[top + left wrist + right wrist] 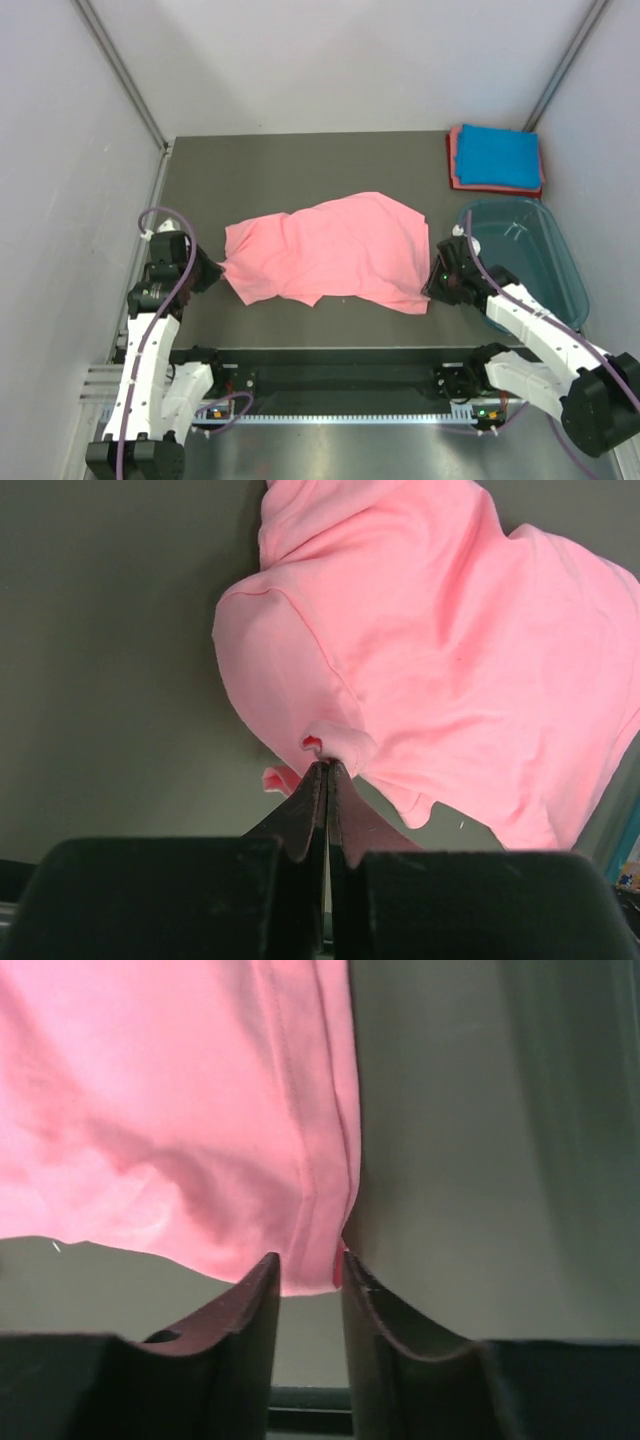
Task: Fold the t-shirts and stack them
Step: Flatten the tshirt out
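Up close, the left gripper [327,770] pinches an edge of the salmon-pink t-shirt [450,660]. The right gripper [308,1265] stands narrowly parted, hem between (indistinct from overhead).

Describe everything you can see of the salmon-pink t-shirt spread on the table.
The salmon-pink t-shirt is soft plain cloth with a stitched hem, lying rumpled and loosely spread across the middle of the dark table. The left gripper is shut on a bunched bit of its left edge. At its near right corner the right gripper stands open, the hem lying at the gap between its jaws, unpinched.
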